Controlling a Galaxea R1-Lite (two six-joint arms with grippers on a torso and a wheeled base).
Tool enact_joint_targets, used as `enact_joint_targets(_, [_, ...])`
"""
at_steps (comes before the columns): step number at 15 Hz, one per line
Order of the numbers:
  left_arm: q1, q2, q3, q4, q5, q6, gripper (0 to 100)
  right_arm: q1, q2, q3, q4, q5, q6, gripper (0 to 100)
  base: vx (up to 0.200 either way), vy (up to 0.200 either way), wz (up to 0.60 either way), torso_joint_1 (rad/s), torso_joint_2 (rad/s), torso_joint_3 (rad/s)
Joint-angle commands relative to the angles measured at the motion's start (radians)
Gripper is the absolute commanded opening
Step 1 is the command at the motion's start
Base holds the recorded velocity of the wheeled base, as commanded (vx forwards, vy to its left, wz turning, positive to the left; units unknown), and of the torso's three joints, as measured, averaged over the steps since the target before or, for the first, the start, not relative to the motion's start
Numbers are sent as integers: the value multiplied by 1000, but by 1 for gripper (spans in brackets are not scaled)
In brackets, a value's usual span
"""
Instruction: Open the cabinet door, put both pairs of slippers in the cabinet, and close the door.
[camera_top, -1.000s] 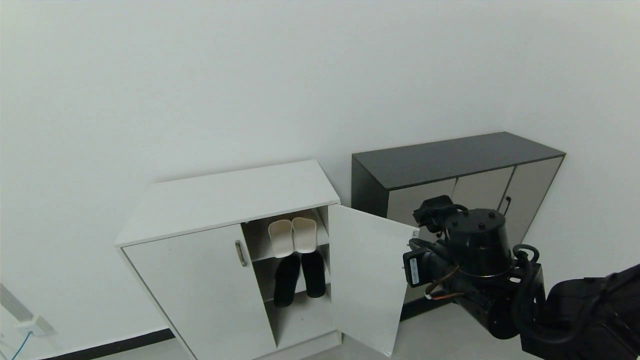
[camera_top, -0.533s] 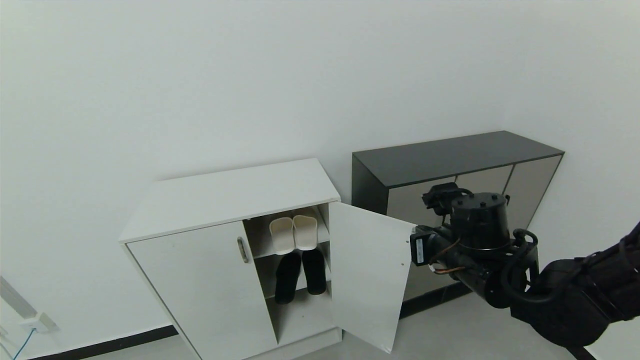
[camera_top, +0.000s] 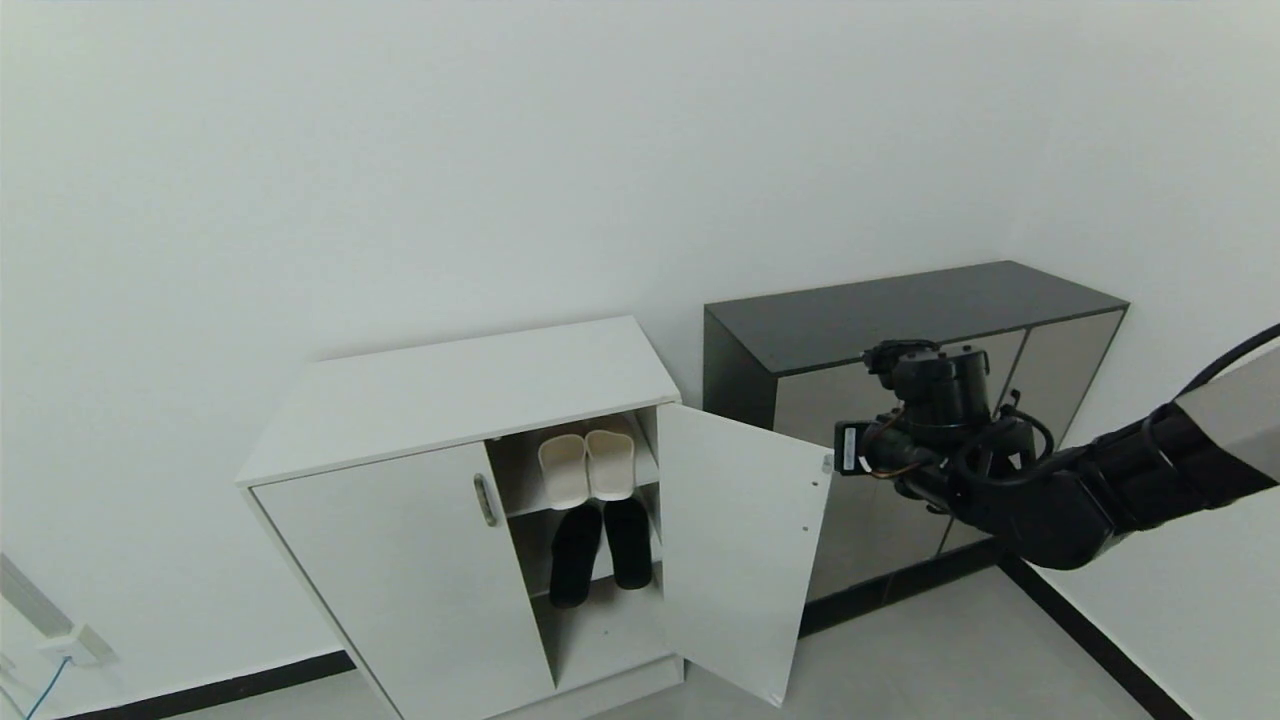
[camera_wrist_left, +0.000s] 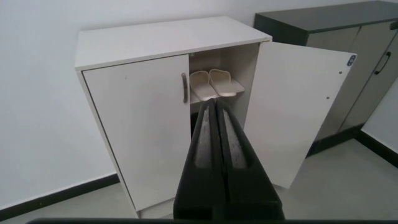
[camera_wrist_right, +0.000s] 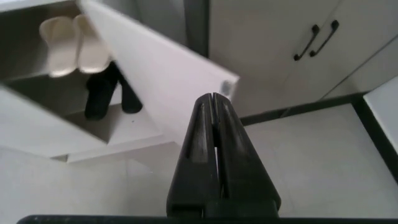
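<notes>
The left gripper (camera_wrist_left: 216, 102) hangs before the white cabinet (camera_top: 450, 390), fingers pressed together, empty. The right arm stretches in from the cabinet's right. The right gripper (camera_wrist_right: 212, 99), clenched on nothing, sits just off the free edge of the open door (camera_top: 740, 540). Inside the cabinet, the cream slippers (camera_top: 587, 467) lie on the upper shelf and the black slippers (camera_top: 600, 550) on the shelf below. A small sticker (camera_top: 828, 463) at the door's top corner is too small to read.

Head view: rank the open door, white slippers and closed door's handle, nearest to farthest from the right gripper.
1. Open door, free edge beside the right gripper.
2. White slippers, upper shelf inside.
3. Handle, on the closed door, farthest left.
</notes>
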Motion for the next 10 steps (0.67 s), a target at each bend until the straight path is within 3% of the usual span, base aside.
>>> enact_joint_targets(1, [0, 0, 0, 0, 0, 0, 0, -55, 90, -66, 0, 29, 5, 0, 0, 0, 0, 0, 0, 0])
enact_joint_targets(10, [2, 0, 0, 0, 0, 0, 0, -133, 326, -303, 2, 93, 5, 0, 0, 0, 0, 0, 0, 0])
